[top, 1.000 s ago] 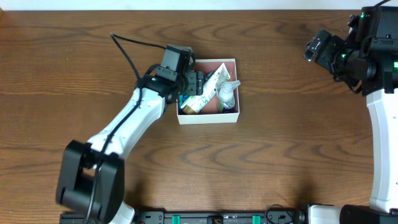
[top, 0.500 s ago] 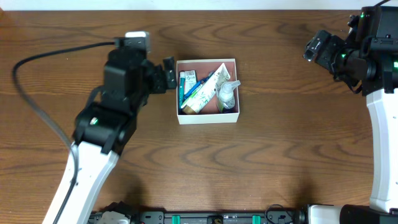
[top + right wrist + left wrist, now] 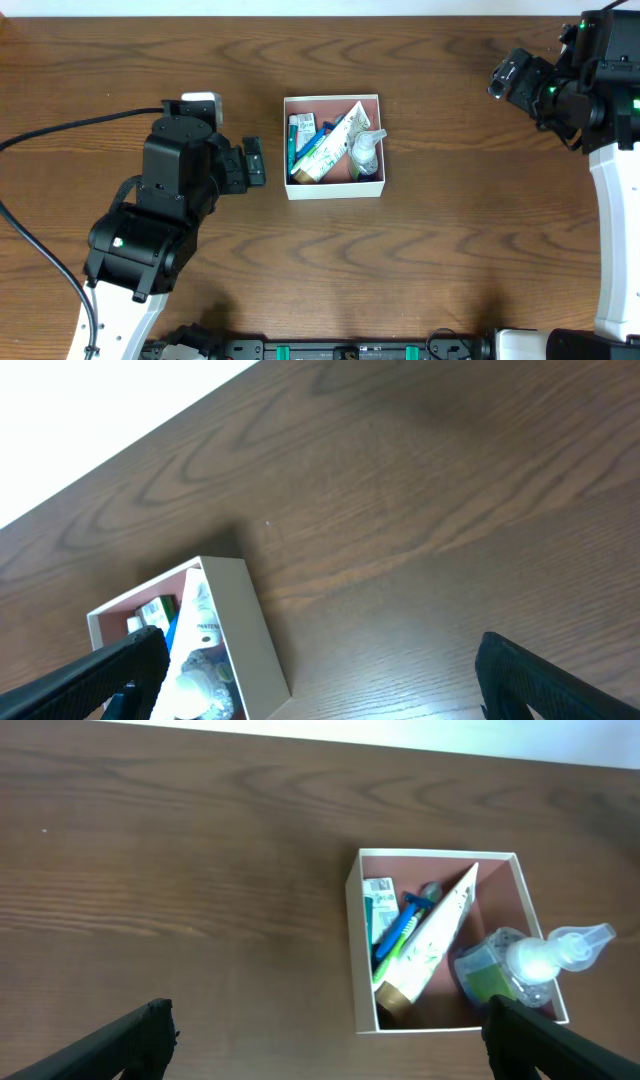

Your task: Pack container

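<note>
Your left gripper (image 3: 258, 163) is hovering above the wooden table (image 3: 450, 260) with its jaws spread wide and nothing between them. In the left wrist view its dark fingers (image 3: 140, 1030) are showing at the two bottom corners.

The container (image 3: 335, 191) is sitting just beside this gripper in the overhead view, with a strip of bare table separating them, so nothing is touching. From the wrist camera it is lying ahead of the fingertips, closer to the finger on the right of that view.

Inside the container, a small green-and-white carton (image 3: 378, 910) and a blue toothbrush (image 3: 398, 932) are lying along the wall nearest your left gripper in the overhead view. A white tube (image 3: 428, 942) is leaning diagonally across the middle. A clear pump bottle (image 3: 505, 968) is resting against the side farthest from that gripper, with its nozzle poking out past the rim.

Your right gripper (image 3: 503, 78) is hanging well apart from the container, off beyond the wall where the bottle is sitting. Its jaws are also standing wide apart and holding nothing. In the right wrist view its fingers (image 3: 120, 665) are framing the bottom corners. From that camera the container is showing ahead of the fingertips, close to the finger on the left of the view, with open tabletop stretching ahead of the other finger.
</note>
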{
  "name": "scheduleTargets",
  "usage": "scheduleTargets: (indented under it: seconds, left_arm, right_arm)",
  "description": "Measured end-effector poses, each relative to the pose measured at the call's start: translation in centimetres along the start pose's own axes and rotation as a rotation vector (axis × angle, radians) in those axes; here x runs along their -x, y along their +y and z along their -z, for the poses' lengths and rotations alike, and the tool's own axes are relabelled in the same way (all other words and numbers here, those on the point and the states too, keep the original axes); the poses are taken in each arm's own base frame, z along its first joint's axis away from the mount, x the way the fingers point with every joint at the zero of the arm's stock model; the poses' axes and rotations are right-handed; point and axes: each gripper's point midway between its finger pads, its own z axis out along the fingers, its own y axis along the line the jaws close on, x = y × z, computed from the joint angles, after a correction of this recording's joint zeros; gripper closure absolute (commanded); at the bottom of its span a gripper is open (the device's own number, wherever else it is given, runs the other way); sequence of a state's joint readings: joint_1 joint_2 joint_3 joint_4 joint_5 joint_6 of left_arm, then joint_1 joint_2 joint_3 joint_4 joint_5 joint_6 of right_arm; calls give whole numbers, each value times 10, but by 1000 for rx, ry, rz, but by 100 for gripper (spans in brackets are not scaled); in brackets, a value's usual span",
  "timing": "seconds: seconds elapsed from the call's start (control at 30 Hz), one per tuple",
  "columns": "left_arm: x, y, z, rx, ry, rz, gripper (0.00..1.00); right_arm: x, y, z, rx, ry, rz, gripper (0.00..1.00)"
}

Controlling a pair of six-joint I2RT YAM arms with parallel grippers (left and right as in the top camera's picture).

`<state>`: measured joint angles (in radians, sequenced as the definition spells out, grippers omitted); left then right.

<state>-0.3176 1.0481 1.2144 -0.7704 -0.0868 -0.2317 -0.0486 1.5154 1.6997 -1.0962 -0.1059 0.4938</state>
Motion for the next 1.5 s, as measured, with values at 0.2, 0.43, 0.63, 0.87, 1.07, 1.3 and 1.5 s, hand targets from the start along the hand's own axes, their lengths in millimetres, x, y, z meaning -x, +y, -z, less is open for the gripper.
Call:
scheduleTargets:
  seconds: [0.2, 0.43, 0.63, 0.87, 1.07, 1.3, 1.5]
  left_arm:
    - [23, 4, 2, 27, -99, 12, 2]
    - [51, 8, 28, 42, -249, 4, 2]
    - [58, 21, 61, 56, -344, -8, 2]
    - [14, 73, 62, 170, -346, 54, 2]
    - [-38, 98, 45, 214, -367, 91, 2]
    - [-98, 107, 7, 186, -383, 103, 2]
    - [-134, 110, -18, 163, -381, 108, 2]
  right_arm:
    - [0, 0, 0, 0, 0, 0, 1]
    - [0, 0, 0, 0, 0, 0, 1]
    - [0, 0, 0, 0, 0, 0, 1]
    - [0, 0, 0, 0, 0, 0, 1]
    - [0, 0, 0, 0, 0, 0, 1]
    - [0, 0, 0, 0, 0, 0, 1]
    - [0, 0, 0, 0, 0, 0, 1]
